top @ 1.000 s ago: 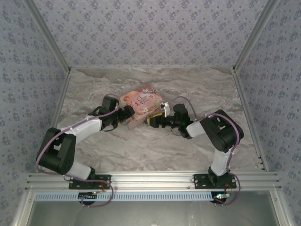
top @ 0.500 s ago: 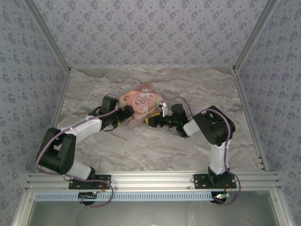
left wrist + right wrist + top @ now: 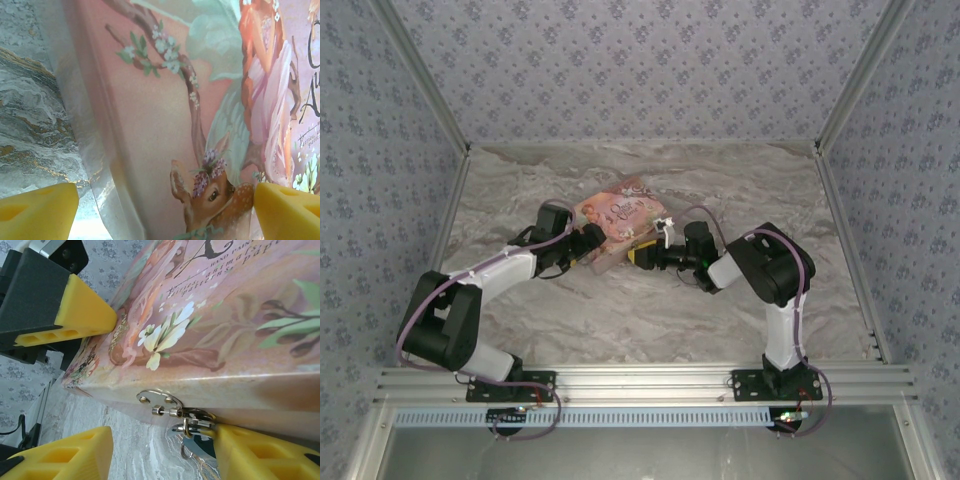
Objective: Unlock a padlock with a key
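Two end effectors meet at one pink box (image 3: 620, 212). The right end effector (image 3: 164, 435) has its yellow fingers spread apart. One finger (image 3: 260, 452) is just beside the padlock (image 3: 194, 419), whose silvery shackle hangs from the hasp (image 3: 159, 401) on the box's side wall; the padlock's body is mostly hidden. The left end effector (image 3: 165, 205) is likewise spread wide at the box's opposite edge, one pad (image 3: 87, 315) touching it. The box lies on the marbled surface (image 3: 620, 320).

Floral blue-grey wallpapered walls (image 3: 640, 70) enclose a grey marble-patterned table (image 3: 650, 320) edged by aluminium rails (image 3: 650, 380).
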Robot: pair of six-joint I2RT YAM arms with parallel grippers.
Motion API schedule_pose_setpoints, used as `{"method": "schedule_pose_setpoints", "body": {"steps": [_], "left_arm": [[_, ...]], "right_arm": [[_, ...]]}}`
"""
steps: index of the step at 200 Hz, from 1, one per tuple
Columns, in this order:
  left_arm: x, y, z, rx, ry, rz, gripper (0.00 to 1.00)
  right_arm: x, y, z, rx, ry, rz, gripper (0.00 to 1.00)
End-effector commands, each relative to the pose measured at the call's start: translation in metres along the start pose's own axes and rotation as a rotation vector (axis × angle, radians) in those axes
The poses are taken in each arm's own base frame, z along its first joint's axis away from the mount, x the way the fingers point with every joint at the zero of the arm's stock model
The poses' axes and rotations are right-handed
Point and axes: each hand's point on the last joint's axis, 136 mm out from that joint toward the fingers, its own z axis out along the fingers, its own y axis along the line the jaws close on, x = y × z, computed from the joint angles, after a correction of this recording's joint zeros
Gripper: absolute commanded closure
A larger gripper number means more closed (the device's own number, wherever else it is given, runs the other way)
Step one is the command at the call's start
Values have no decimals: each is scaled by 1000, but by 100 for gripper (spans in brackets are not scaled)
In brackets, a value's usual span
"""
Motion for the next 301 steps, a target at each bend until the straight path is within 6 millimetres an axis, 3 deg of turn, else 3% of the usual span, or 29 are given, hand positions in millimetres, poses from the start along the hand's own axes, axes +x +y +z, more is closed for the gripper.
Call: {"method": "schedule_pose_setpoints", "body": {"steps": [1, 205, 301], "left_arm": [[18, 21, 6, -74, 53, -4, 10], [19, 23, 5, -77, 52, -10, 10], [20, 25, 5, -79, 51, -13, 10]], "right_arm": [[-13, 14, 3, -64, -36, -48, 46], [-9, 23, 0, -106, -19, -54, 74], [-9, 9, 2, -42, -27, -8, 94]]}}
